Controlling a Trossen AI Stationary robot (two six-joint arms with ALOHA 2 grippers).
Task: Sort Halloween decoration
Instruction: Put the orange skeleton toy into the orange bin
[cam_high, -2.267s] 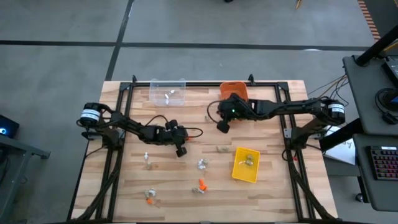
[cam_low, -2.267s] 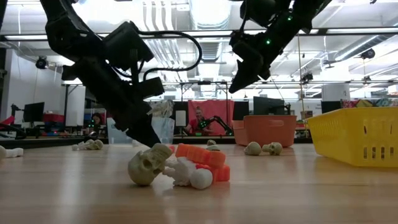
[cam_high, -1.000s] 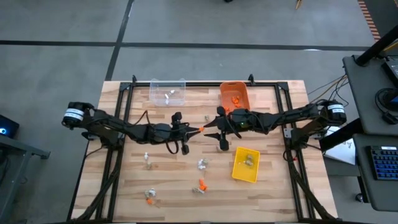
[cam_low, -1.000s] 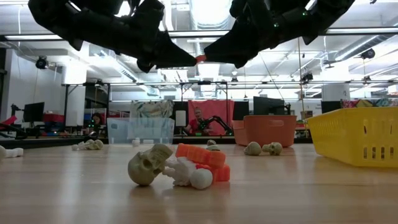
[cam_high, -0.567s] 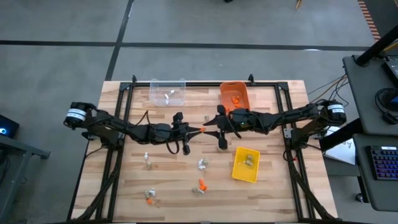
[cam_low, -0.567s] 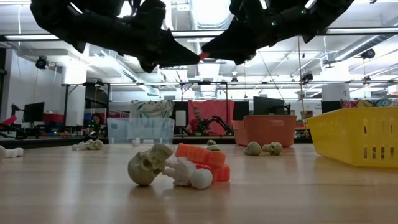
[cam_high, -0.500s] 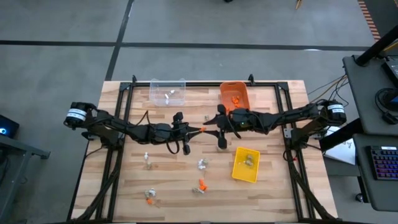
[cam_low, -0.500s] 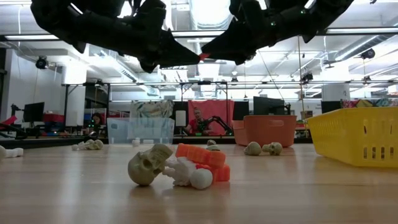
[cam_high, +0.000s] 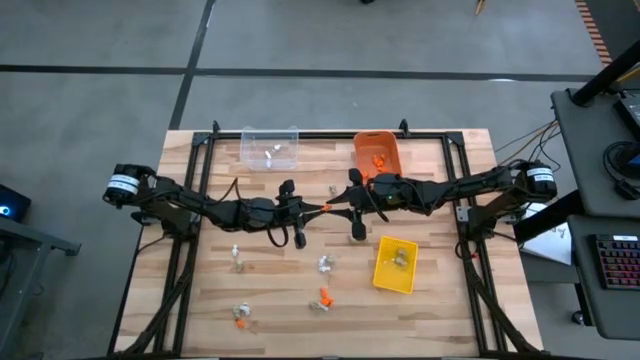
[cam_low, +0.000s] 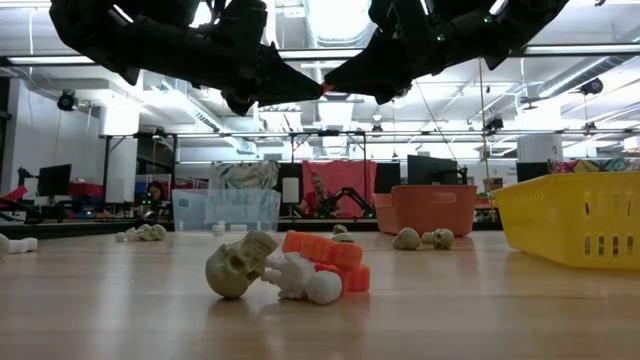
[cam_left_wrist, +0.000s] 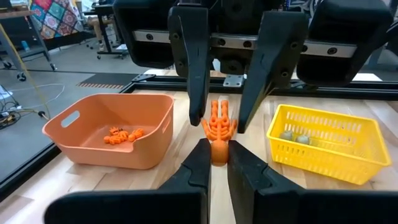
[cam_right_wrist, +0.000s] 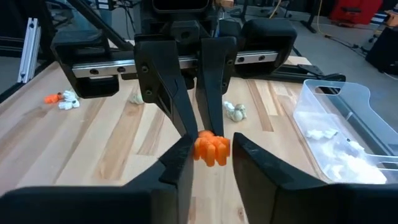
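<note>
An orange skeleton trinket (cam_left_wrist: 219, 124) hangs in the air above the table's middle (cam_high: 325, 208). My two grippers meet at it, both nearly level. My left gripper (cam_left_wrist: 219, 148) comes from the table's left and is shut on the head end. My right gripper (cam_right_wrist: 211, 152) comes from the right, its fingers still open around the leg end. More trinkets lie loose on the table: a tan skull (cam_low: 238, 267) leaning against orange and white pieces (cam_low: 322, 268), and others (cam_high: 325, 264) (cam_high: 240, 315) (cam_high: 236, 258). My left gripper pinches the trinket's head between its two fingertips, coming level from the table's left. The trinket sticks out ahead of the fingers, lifted clear of the table. My right gripper has the trinket's leg end (cam_right_wrist: 212, 150) between its two open fingers (cam_right_wrist: 184, 155), coming level from the table's right. A gap shows between its pads and the trinket.
A clear bin (cam_high: 270, 148) with white pieces stands at the far edge. Beside it an orange bin (cam_high: 377, 152) holds orange pieces. A yellow bin (cam_high: 395, 264) with tan pieces is at the right. Black frame rails (cam_high: 190, 230) run along both sides.
My right gripper's fingers now stand open around the orange trinket's leg end. Both arms have risen and come together, and the trinket is now in the air between them.
</note>
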